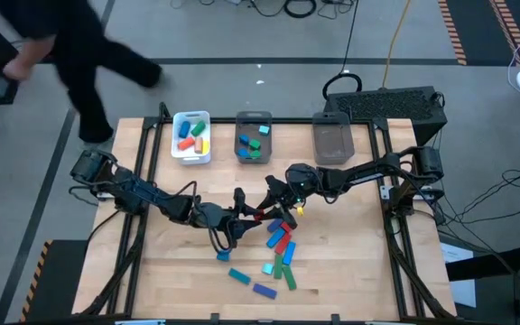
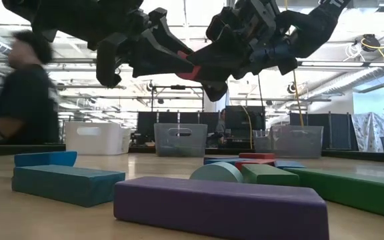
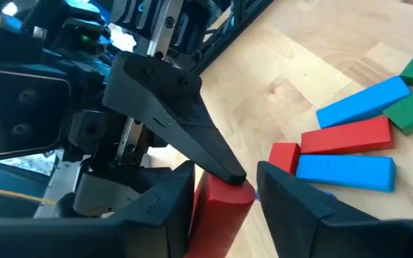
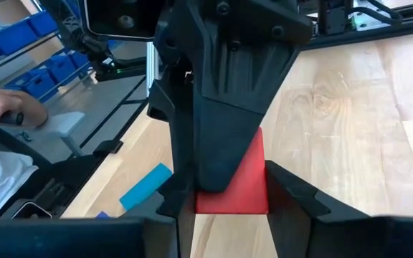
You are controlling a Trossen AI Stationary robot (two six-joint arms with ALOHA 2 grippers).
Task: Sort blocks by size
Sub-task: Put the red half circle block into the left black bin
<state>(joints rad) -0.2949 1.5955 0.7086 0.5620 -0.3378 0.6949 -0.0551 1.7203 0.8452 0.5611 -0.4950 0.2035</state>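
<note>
Wooden table (image 1: 350, 271) fills the lower centre of the high view. At its far edge stand a white tray (image 1: 191, 155) and two grey bins (image 1: 254, 135), tray and left bin holding blocks. Loose blocks (image 1: 278, 257) lie scattered below centre. Both arms meet mid-frame above the surface. The left gripper (image 3: 224, 197) and right gripper (image 4: 231, 190) each have their fingers partly closed against one red block (image 4: 234, 183), gripped from both sides and raised off the table. A person (image 1: 79, 54) walks at upper left.

Red block (image 4: 231, 183), purple bar (image 2: 222, 207)
</note>
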